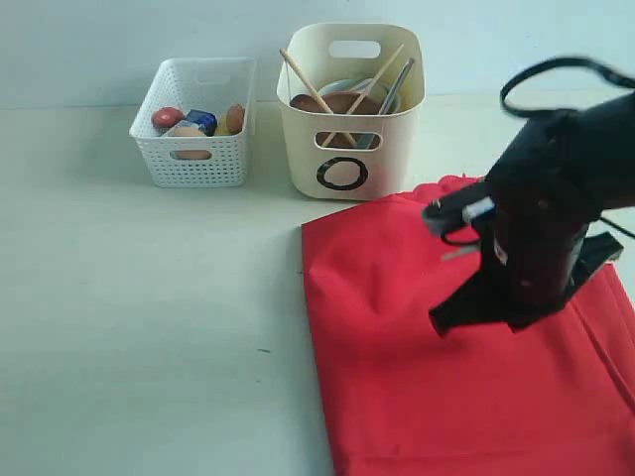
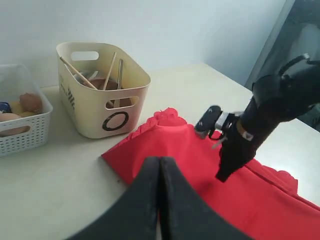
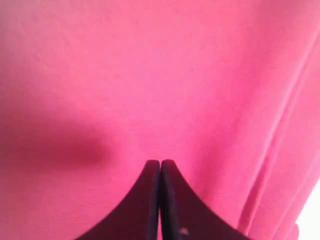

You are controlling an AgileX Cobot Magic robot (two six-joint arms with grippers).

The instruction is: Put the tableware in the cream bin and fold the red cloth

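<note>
The red cloth (image 1: 427, 397) lies spread on the right part of the desk (image 1: 149, 317), with its left edge straight. Its scalloped edge (image 1: 448, 184) is bunched at the far side, just beside the base of the cream bin (image 1: 389, 149). The bin stands upright at the back of the desk, its black ring mark facing the exterior camera. Out of its top stick the wooden chopsticks (image 1: 308, 84), which lean across each other, and a slim metal-handled utensil (image 1: 397, 84) resting against the right rim. A brown plate (image 1: 337, 102) shows below them (the rest of the tableware inside is too hidden to tell apart). To the left of the bin, apart from it, sits the white lattice basket (image 1: 198, 164) with the food items (image 1: 169, 117) in it. The right gripper (image 1: 442, 322) hangs low over the middle of the cloth, tilted down toward its left edge. Its jaws are clenched together with nothing between them, and whether the tips touch the fabric cannot be told. The left gripper (image 2: 160, 161) appears only in its own wrist view, over the cloth's near edge. Its jaws are likewise pressed tight and hold nothing.
</note>
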